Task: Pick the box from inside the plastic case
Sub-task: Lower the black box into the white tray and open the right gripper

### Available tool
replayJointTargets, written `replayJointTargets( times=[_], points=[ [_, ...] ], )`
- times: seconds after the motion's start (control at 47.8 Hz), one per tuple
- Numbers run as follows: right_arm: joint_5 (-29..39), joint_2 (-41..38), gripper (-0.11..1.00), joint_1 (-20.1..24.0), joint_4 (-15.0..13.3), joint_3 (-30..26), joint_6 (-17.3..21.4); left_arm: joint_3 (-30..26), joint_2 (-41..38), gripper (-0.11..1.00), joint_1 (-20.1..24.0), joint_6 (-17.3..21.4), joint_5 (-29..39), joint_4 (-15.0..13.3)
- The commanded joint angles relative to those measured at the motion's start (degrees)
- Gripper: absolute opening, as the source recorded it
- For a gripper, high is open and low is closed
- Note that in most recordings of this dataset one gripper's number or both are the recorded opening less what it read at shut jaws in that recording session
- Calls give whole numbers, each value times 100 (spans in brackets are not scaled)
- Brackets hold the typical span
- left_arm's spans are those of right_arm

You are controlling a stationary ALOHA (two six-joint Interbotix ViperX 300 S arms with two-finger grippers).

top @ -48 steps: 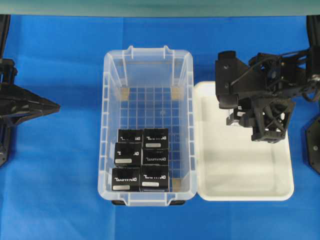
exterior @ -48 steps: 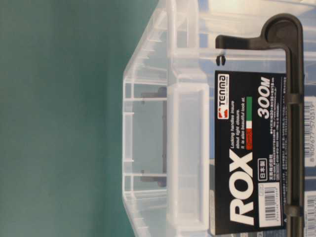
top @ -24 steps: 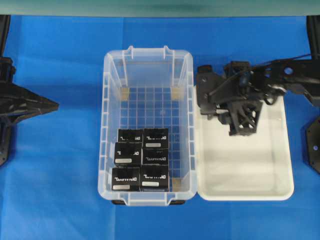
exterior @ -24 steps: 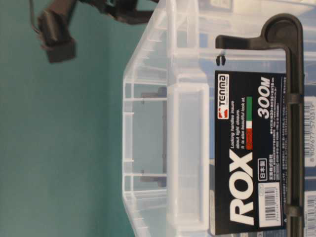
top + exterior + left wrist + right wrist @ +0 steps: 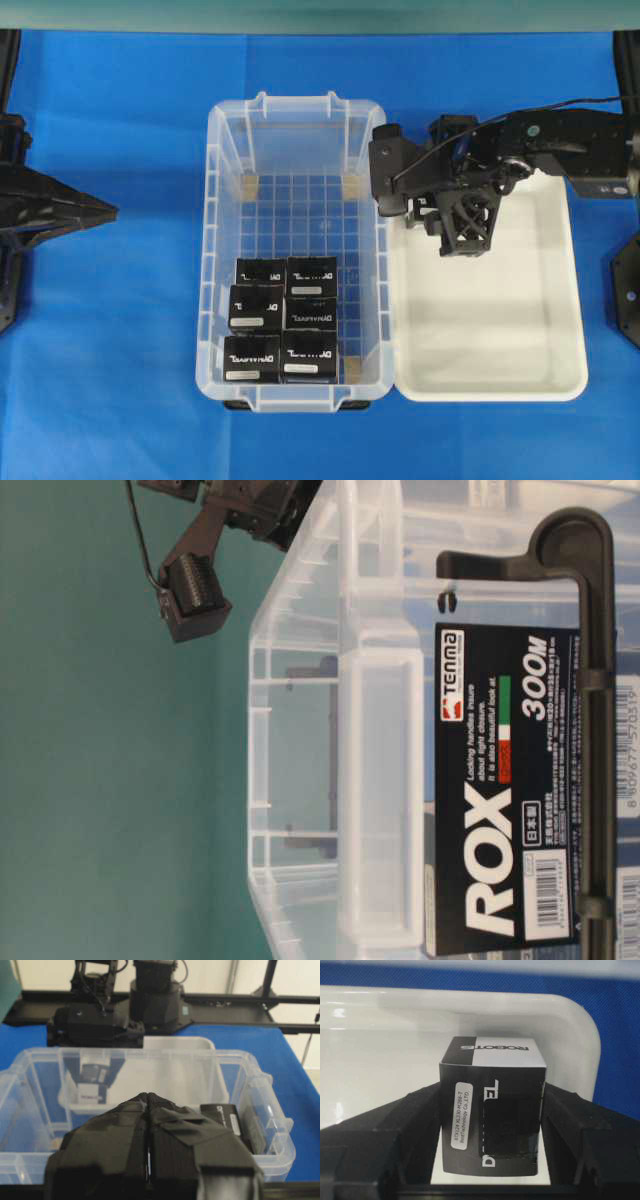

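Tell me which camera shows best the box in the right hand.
The right wrist view: the box fills the frame, clamped between the right hand's fingers, its label readable. Overhead, the arm hides it. The left wrist view glimpses it through the plastic case. Table-level misses it.

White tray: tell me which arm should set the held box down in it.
Right. Its end effector is clamped on a black box and hangs over the white tray. The left end effector is shut, empty, and on the plastic case's far side.
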State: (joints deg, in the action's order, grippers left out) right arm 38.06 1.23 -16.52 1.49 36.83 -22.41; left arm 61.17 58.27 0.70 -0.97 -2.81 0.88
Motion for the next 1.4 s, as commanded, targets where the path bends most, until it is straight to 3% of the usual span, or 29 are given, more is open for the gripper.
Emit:
replayJointTargets(
  times=[0.0,0.753,0.878,0.941,1.15,1.38],
  points=[
    [-35,-18,61,-9,-9,-44,9,-167,-35,-6,0,-9,-26,9],
    [-158,-35,61,-9,167,-70,70,-167,-53,-6,9,0,-26,9],
    [-369,-35,90,-9,149,-62,53,-167,-44,-6,9,0,-26,9],
    [-413,-35,98,-9,149,-70,53,-167,-53,-6,0,0,-26,9],
    [-422,44,98,-9,149,-88,105,-167,-44,-6,0,0,-26,9],
    [-97,747,98,-70,141,-272,571,-167,-26,-6,0,0,-26,9]
  ],
)
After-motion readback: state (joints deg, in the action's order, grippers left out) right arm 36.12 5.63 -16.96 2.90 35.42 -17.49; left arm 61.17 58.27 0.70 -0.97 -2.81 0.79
